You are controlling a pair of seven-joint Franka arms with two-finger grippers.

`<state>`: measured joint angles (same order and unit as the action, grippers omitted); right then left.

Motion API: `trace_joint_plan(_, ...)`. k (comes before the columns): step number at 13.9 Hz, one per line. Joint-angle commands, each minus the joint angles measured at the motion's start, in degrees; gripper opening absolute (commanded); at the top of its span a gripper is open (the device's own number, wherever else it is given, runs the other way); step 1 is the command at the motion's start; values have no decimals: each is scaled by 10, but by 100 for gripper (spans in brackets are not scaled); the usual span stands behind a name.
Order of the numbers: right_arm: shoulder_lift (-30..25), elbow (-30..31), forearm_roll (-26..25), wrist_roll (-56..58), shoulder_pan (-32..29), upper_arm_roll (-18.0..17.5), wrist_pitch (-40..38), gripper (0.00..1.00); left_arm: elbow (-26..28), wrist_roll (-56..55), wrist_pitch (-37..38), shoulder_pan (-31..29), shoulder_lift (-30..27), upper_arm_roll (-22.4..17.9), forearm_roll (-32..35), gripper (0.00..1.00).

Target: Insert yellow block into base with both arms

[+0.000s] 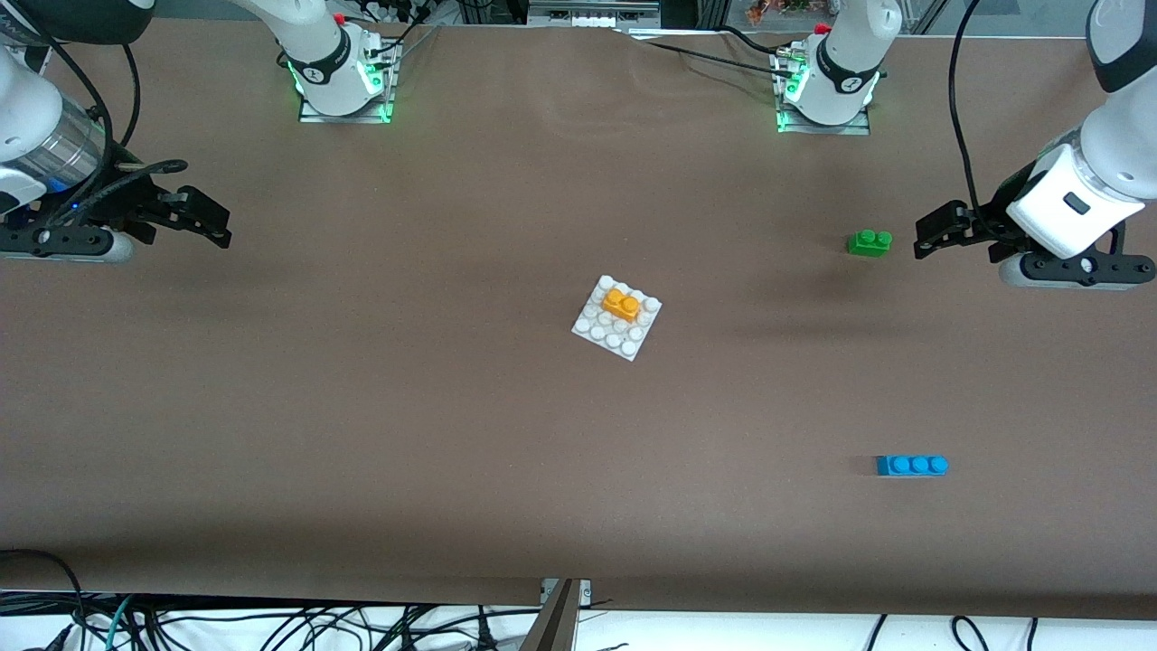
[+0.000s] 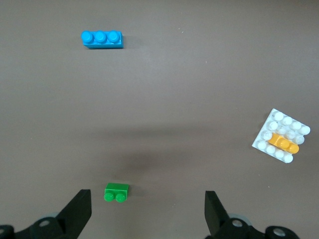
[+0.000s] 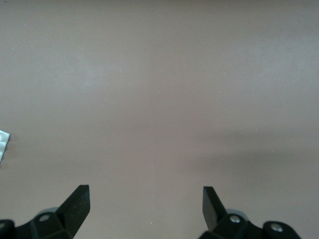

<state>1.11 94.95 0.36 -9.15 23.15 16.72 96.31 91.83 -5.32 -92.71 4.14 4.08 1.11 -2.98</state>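
Gleaming studded yellow block (image 1: 621, 304)

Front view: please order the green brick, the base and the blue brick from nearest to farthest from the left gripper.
1. Green brick, just beside the left gripper.
2. Blue brick, nearer the camera.
3. Base, mid-table, carrying the yellow block.

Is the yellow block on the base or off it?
On it: the yellow block sits upright among the studs of the base, studs up, with neither pincer near.
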Motion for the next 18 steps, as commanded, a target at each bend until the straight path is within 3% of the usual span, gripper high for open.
trace_joint_plan(1,2,-10,0,2,0,2,-8,100,45,7,-20,-17,-38,6,11,100)
trace_joint_plan(18,2,-11,-2,2,0,2,-8,100,39,7,-12,-25,-31,15,11,100)
